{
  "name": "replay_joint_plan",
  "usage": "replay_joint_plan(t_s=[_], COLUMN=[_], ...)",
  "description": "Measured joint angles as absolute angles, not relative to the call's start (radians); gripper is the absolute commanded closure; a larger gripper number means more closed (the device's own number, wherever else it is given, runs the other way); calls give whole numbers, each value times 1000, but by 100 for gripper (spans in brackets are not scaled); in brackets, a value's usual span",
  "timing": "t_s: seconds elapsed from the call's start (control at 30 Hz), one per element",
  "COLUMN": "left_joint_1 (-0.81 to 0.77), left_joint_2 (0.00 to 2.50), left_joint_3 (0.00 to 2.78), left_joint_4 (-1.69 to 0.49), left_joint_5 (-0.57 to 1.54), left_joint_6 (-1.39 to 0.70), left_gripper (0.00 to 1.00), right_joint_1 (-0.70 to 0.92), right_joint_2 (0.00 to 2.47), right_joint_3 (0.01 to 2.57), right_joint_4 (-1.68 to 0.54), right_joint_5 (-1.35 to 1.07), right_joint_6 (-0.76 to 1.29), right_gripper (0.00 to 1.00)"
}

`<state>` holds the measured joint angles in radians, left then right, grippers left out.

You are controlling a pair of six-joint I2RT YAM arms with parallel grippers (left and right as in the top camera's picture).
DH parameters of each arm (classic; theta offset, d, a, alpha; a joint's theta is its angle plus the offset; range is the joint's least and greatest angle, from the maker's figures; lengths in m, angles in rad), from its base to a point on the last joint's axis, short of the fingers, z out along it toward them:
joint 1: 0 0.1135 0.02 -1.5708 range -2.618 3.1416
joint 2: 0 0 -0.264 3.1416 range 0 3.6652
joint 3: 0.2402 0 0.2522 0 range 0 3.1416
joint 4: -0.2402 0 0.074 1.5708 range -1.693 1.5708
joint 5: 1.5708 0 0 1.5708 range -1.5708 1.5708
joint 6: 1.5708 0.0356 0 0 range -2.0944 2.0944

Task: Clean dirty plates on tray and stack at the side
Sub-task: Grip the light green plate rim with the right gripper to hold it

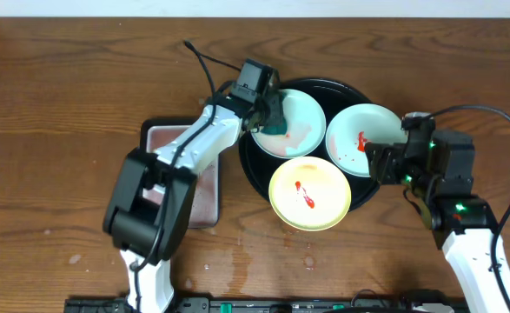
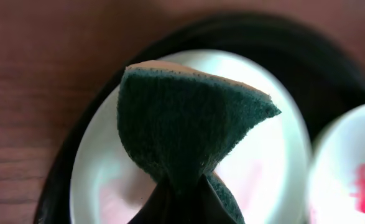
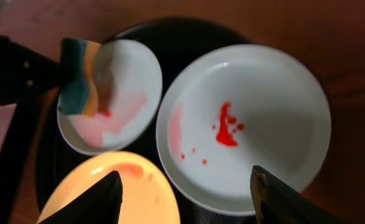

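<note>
Sponge [image 1: 275, 122] seemingly touches smeared plate [image 1: 303, 116].

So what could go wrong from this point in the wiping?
1. The sponge in the left end effector presses on an unbraced mint-green plate; it could slide into its neighbours.
2. The yellow plate looks perched over the black tray's rim, so a nudge may tip it.

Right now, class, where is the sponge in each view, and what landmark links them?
Overhead: sponge above centre, on the smeared mint plate.
Left wrist: sponge fills the centre.
Right wrist: sponge upper left, on that plate.
Shared landmark: the black tray under the plate.
</note>
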<state>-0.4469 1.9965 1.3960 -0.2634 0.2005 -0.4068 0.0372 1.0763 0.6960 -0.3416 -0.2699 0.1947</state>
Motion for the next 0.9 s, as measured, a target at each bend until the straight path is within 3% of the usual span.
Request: replay_joint_plan(t_s=[0.2, 0.63, 0.9], left_joint_1=[-447, -447, -447], left_joint_2=[1916, 1913, 1913], left_joint_3=[1398, 1399, 1399], left_joint_4=[-288, -321, -325], left_joint_5=[202, 211, 212], left_joint_6=[-384, -365, -365], left_gripper=[93, 93, 93], right_joint_1=[108, 197, 204], right_joint_2=[1239, 1879, 2057], right_joint_3=[784, 1341, 1454], right_joint_4=[-274, -353, -371], right_joint_5=[-261, -276, -357], right_joint_6=[186, 127, 86], right_gripper=[36, 50, 57])
